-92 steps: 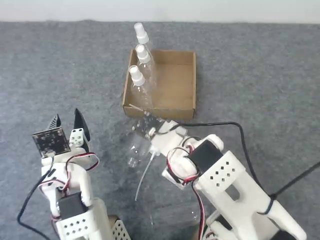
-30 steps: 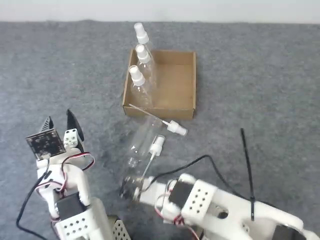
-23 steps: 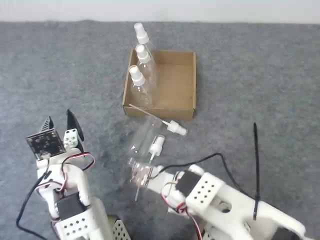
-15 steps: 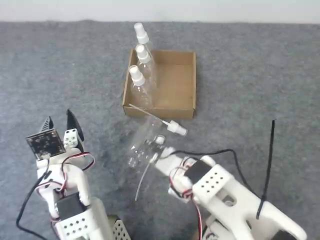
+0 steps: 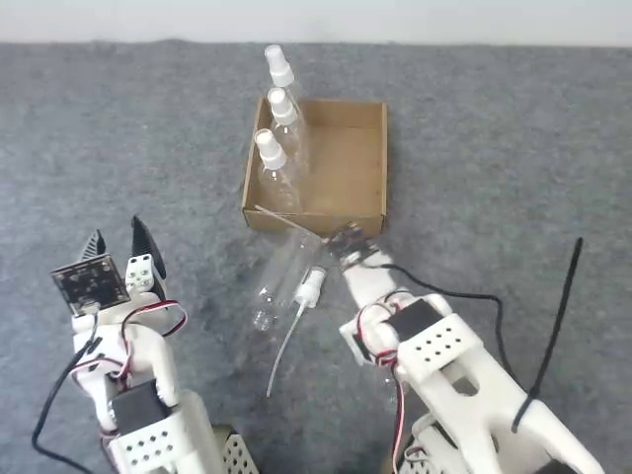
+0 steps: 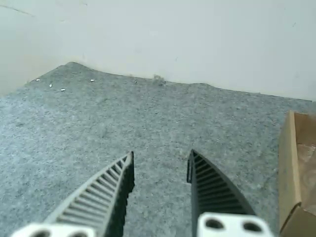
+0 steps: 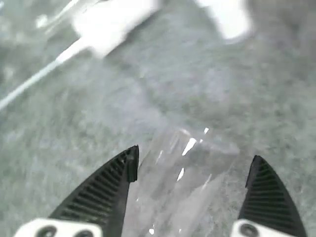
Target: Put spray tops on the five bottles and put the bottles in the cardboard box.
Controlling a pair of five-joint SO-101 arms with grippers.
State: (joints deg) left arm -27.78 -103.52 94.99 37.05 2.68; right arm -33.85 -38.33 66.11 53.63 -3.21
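Since a second ago the right arm has come down to a lying bottle. The right end effector point(image 7: 194, 154) is spread wide and holds nothing.

The grey, felt-like surface point(image 5: 513, 148) should resist sliding, but round clear plastic rolls. A clear bottle point(image 7: 182, 187) shows between the jaws. If you take it, close squarely across its cylindrical body and gently, as the thin walls likely flex.

Three capped bottles point(image 5: 279, 163) stand along the box's left wall. One uncapped bottle point(image 5: 279, 276) lies just in front of the box.

The left end effector point(image 6: 161, 155) hovers part-open and empty.

A hard white spray top point(image 5: 312, 286) lies just beside the uncapped bottle, trailing a thin dip tube point(image 5: 284, 346).
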